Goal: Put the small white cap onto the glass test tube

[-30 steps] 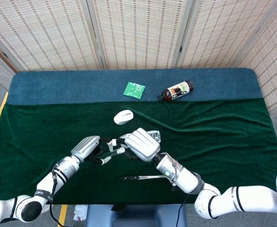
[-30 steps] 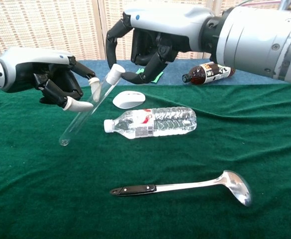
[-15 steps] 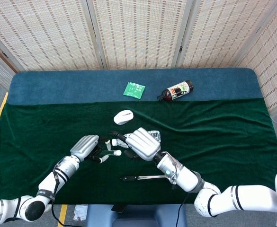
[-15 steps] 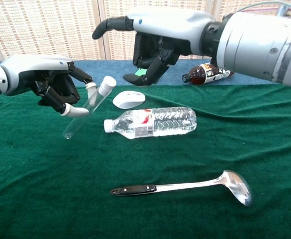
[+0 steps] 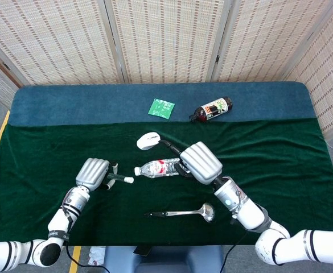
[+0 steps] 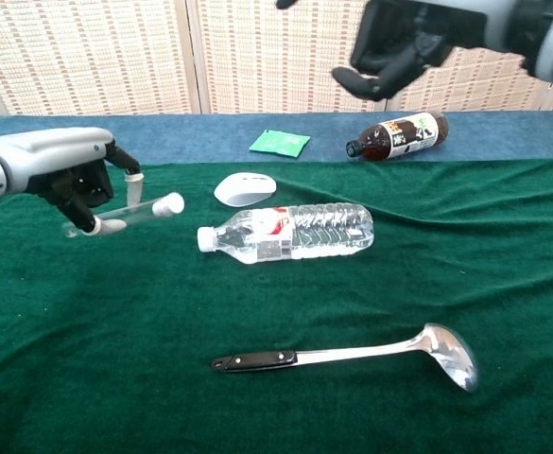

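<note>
Your left hand (image 6: 68,180) holds the clear glass test tube (image 6: 129,212) above the green cloth of the bench (image 6: 352,312), its fingers (image 6: 87,225) curled round the middle. The tube lies nearly level, pointing toward the robot's right, and the small white cap (image 6: 172,202) sits on its open end, just short of the neck of the clear plastic water bottle (image 6: 290,232) lying on its side. From the head view the same hand (image 5: 92,173) shows palm down, the capped tube (image 5: 119,178) sticking out toward the bottle (image 5: 157,168).

Your right hand (image 6: 399,43) is raised high, well apart from the tube, with its fingers (image 6: 356,83) loosely spread and nothing in them; in the head view it (image 5: 200,162) hangs over the bottle's far end.

A white computer mouse (image 6: 245,189) rests just behind the bottle. A steel ladle with a black handle (image 6: 352,356) lies near the front edge. On the blue strip behind, a flat green packet (image 6: 279,143) and a dark brown bottle (image 6: 394,137) lie on their sides.
</note>
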`<state>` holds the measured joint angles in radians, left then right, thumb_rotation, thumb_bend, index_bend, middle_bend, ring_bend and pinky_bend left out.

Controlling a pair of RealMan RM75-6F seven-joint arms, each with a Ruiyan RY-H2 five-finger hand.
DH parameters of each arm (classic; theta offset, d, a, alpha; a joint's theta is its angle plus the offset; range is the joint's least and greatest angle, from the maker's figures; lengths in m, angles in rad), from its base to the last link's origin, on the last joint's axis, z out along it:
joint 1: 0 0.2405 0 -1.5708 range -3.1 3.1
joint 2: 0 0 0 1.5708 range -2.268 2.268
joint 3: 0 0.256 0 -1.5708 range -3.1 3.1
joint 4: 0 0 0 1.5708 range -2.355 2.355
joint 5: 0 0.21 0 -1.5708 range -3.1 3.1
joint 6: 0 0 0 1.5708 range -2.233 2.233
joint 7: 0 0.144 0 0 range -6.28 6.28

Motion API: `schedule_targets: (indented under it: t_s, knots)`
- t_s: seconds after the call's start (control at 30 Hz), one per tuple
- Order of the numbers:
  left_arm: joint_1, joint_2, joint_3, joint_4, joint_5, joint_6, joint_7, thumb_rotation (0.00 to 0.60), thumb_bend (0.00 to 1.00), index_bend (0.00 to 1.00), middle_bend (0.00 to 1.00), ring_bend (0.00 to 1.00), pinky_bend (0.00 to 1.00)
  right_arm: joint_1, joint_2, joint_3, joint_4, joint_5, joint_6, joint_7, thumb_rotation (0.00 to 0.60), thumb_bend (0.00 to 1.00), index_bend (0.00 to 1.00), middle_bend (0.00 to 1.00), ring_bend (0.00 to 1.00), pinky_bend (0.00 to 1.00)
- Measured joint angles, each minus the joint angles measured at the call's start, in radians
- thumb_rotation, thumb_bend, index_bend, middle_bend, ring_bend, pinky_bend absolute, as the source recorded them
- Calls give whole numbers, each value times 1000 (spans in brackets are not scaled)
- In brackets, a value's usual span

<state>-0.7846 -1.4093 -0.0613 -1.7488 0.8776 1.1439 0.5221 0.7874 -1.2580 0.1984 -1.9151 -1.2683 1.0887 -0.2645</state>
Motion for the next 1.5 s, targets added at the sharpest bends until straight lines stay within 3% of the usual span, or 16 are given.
schedule_targets:
  t_s: [0.17,0.33,0.77,0.9,1.03,1.13,1.2,1.27,1.33,1.43,1.5]
  knots:
    - [13,-125,32,155,15,88,162,600,544,749,960,953,906,-43,37,-20,0,-12,22,26,600,582,101,1000,1000,1000]
    - [27,-179,37,233,-1,88,219,600,543,695,960,946,906,-82,61,-35,11,-23,42,57,600,582,101,1000,1000,1000]
    - [43,-171,23,198,-76,42,314,600,541,403,948,906,906,-152,104,-44,38,-32,69,123,600,582,101,1000,1000,1000]
    - [47,-159,24,170,-87,45,337,600,541,270,908,876,906,-172,122,-48,42,-29,76,125,600,582,101,1000,1000,1000]
    - [52,-133,22,119,-114,63,371,600,540,155,754,755,897,-201,149,-56,45,-20,89,119,600,583,101,1000,1000,1000]
    - [67,-89,13,52,-119,100,368,600,540,135,598,629,781,-233,182,-68,45,-13,108,108,600,583,101,985,1000,1000]
    - [87,-53,7,16,-94,135,329,600,540,145,505,531,655,-256,202,-76,44,-11,127,101,600,583,101,898,996,976]
    - [115,-24,3,-4,-50,161,262,600,540,161,391,401,478,-287,218,-85,46,-11,159,93,600,582,108,756,904,880]
    - [143,13,2,-18,-3,186,189,600,528,169,318,319,359,-323,233,-97,50,-10,194,86,600,583,133,582,712,715]
    - [200,77,2,-33,79,229,51,600,485,168,235,230,246,-372,250,-119,63,-14,227,88,600,583,137,307,337,367]
    - [245,120,7,-35,141,263,-45,600,460,157,189,183,193,-393,256,-129,77,-22,237,103,597,583,60,141,126,136]
